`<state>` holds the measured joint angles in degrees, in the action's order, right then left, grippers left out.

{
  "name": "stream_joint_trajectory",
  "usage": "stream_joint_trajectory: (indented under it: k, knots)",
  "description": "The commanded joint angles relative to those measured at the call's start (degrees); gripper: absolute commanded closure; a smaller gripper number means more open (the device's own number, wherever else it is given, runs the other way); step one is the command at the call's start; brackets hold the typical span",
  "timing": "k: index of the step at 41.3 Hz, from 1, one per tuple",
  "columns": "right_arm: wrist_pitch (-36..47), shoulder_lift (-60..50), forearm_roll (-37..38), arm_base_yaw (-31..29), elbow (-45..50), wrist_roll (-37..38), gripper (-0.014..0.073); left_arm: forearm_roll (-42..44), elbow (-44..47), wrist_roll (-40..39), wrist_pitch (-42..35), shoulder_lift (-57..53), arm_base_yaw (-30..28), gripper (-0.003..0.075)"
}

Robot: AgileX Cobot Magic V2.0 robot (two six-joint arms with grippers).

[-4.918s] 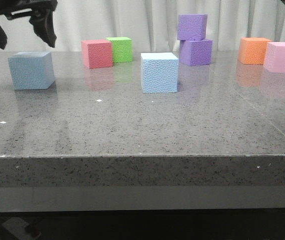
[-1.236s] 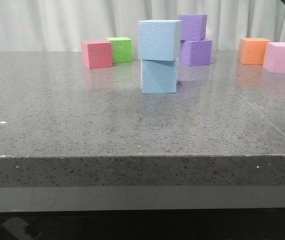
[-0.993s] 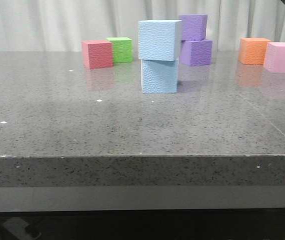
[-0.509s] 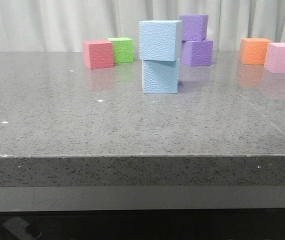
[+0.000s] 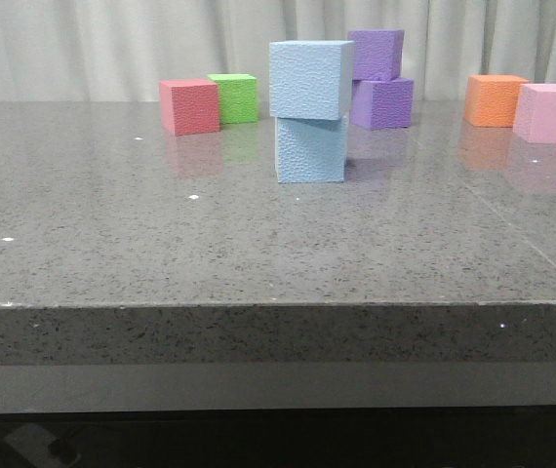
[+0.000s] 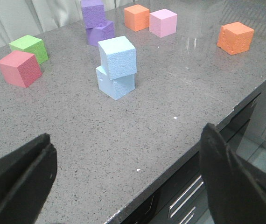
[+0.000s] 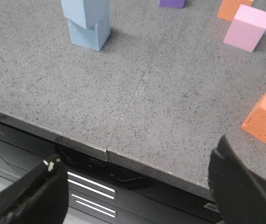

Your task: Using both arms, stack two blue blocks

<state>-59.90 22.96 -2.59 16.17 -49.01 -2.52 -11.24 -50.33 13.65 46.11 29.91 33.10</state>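
On the table [image 5: 112, 244], left to right:
Red cube [image 5: 189, 105]: far left of the row, touching or just beside the green one; which, the views do not settle.
Green cube [image 5: 234, 97]: just behind and to the right of the red.
Top blue block [image 5: 307, 78]: sits on the lower one, turned a little and overhanging slightly to the left in the front view.
Bottom blue block [image 5: 310, 149]: flat on the table near the middle, well apart from the red cube.
Purple cubes [image 5: 379, 78]: stacked two high just behind and to the right of the blue stack, apart from it.
Orange cube [image 5: 494, 98]: far right, just beside the pink one.
Pink cube [image 5: 552, 112]: rightmost in the front view.
Second orange cube [image 6: 235, 38]: alone near the table's right front edge, seen only from the wrists.
Left gripper [image 6: 123, 186]: spread wide, holding nothing, hanging off the table's front edge, well apart from the blue stack.
Right gripper [image 7: 137, 196]: spread wide, holding nothing, out past the front edge near the second orange cube.
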Motion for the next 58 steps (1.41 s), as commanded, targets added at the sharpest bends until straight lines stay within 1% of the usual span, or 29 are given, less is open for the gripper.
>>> stream_joint_trajectory:
  k: [1, 3, 5, 6, 8, 9, 10, 12, 13, 14, 17, 19, 21, 23, 38, 43, 46, 48, 53, 55, 58]
  knots:
    - [3.13, -0.18, 0.81, -0.30, -1.11, 0.65, -0.0019, -1.22, -1.39, -0.71, -4.72, 0.36, 0.05, 0.0114]
    - [3.13, -0.18, 0.81, -0.30, -1.11, 0.65, -0.0016, -1.22, -1.39, -0.71, -4.72, 0.36, 0.05, 0.0124]
    - [3.13, -0.18, 0.75, -0.30, -1.11, 0.65, 0.0022, -1.22, -1.39, -0.71, -4.72, 0.36, 0.05, 0.0166]
    - [3.13, -0.18, 0.65, -0.30, -1.11, 0.65, 0.0048, -1.22, -1.39, -0.71, -4.72, 0.36, 0.05, 0.0201]
    - [3.13, -0.18, 0.22, -0.30, -1.11, 0.65, 0.0130, -1.22, -1.39, -0.71, -4.72, 0.36, 0.05, 0.0278]
    - [3.13, -0.18, 0.02, -0.30, -1.11, 0.65, 0.0186, -1.22, -1.39, -0.71, -4.72, 0.36, 0.05, 0.0327]
    - [3.13, -0.18, -0.05, -0.30, -1.11, 0.65, 0.0230, -1.22, -1.39, -0.71, -4.72, 0.36, 0.05, 0.0351]
    - [3.18, -0.18, -0.35, -0.30, -1.11, 0.65, 0.0347, -1.22, -1.39, -0.71, -4.72, 0.36, 0.05, 0.0448]
    - [3.18, -0.18, -0.49, -0.30, -1.11, 0.65, 0.0388, -1.22, -1.39, -0.71, -4.72, 0.36, 0.05, 0.0494]
    - [3.18, -0.18, -0.64, -0.30, -1.11, 0.65, 0.0440, -1.22, -1.39, -0.71, -4.72, 0.36, 0.05, 0.0526]
    - [3.18, -0.18, -0.65, -0.30, -1.11, 0.65, 0.0552, -1.22, -1.30, -0.71, -4.72, 0.36, 0.05, 0.0627]
    - [3.18, -0.18, -0.65, -0.30, -1.11, 0.65, 0.0620, -1.22, -1.30, -0.71, -4.72, 0.36, 0.05, 0.0677]
    - [3.12, -0.18, -0.65, -0.30, -1.11, 0.65, 0.0664, -1.22, -1.30, -0.71, -4.72, 0.36, 0.05, 0.0717]
    - [3.05, -0.18, -0.65, -0.30, -1.11, 0.65, 0.0657, -1.22, -1.30, -0.71, -4.72, 0.36, 0.05, 0.0740]
    - [2.89, -0.18, -0.65, -0.30, -1.11, 0.65, 0.0661, -1.22, -1.30, -0.71, -4.72, 0.36, 0.05, 0.0741]
    - [2.89, -0.18, -0.65, -0.30, -1.11, 0.65, 0.0661, -1.10, 1.33, -0.71, -7.21, -0.93, 0.42, 0.0741]
    - [2.89, -0.18, -0.65, -0.30, -1.11, 0.65, 0.0661, -0.34, 4.73, -0.54, -10.69, -2.76, -2.22, 0.0741]
    - [2.89, -0.18, -0.65, -0.30, -1.11, 0.65, 0.0661, 0.90, 8.26, -0.54, -15.00, -4.97, -5.80, 0.0741]
    - [2.89, -0.18, -0.65, -0.30, -1.11, 0.65, 0.0661, 0.47, 18.62, -0.26, -26.04, -12.40, -15.40, 0.0741]
    - [2.89, -0.18, -0.65, -0.30, -1.11, 0.65, 0.0661, 0.48, 22.71, -0.26, -29.57, -14.82, -19.04, 0.0741]
    - [2.89, -0.18, -0.65, -0.30, -1.11, 0.65, 0.0661, 0.48, 27.75, -0.26, -32.17, -18.47, -23.40, 0.0741]
